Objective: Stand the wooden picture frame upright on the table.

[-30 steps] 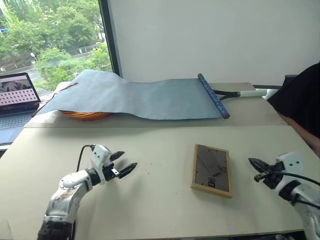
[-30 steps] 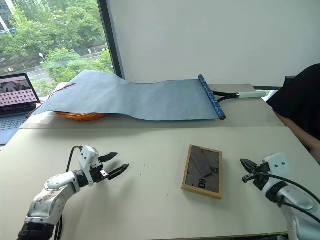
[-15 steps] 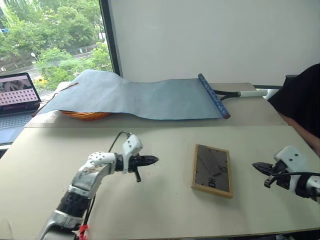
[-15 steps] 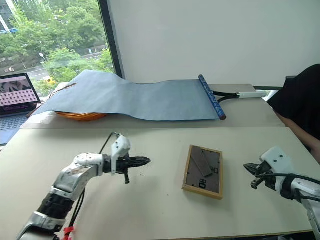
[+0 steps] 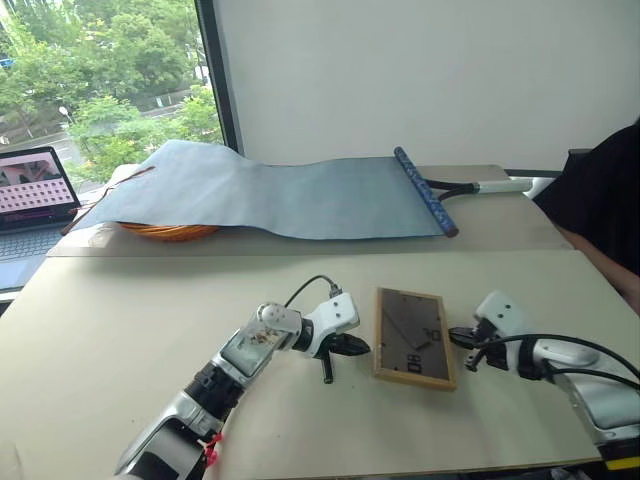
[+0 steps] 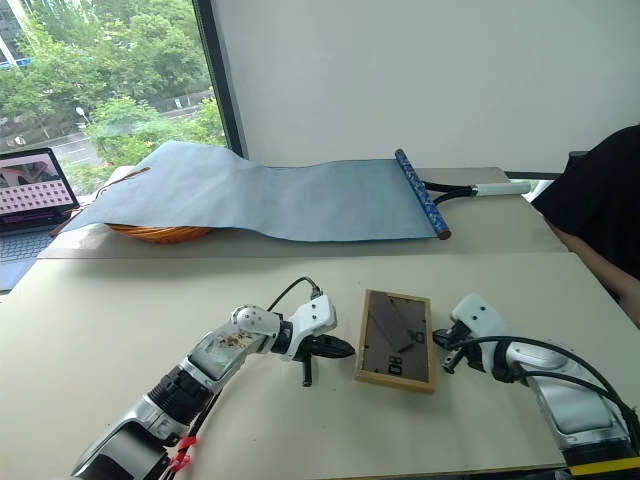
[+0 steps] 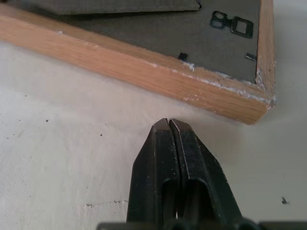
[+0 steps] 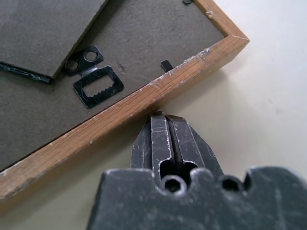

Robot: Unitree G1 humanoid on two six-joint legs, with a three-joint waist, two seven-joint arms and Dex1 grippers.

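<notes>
Presently, from my remote seat, I catalogue the scene left to right. Item one: a laptop (image 5: 32,195) with its screen lit, at the far left by the window. Item two: a blue-grey cloth (image 5: 270,197) draped over an orange basket (image 5: 170,231) on the rear table, with a dark blue roll (image 5: 425,191) along the cloth's right edge and a black-and-white handle (image 5: 480,186) just beyond it. Item three: the table (image 5: 90,340), pale beige and broad, nearer to me. Item four: the left gripper (image 5: 352,348), its two black fingers pressed together on nothing, the tips just beside the left long edge of the wooden picture frame (image 5: 413,338); in the left wrist view a thin strip of bare tabletop shows between fingertips and wood. Item five: that frame, lying flat on the near table with its dark grey back panel upward, the fold-out stand flat against the panel and a small sawtooth hanger (image 8: 93,85) showing. Item six: the right gripper (image 5: 460,336), likewise clenched and empty, its tips at the frame's right long edge near a corner; whether they touch the wood I cannot tell. Item seven: a person's dark sleeve (image 5: 600,200) at the far right edge.
</notes>
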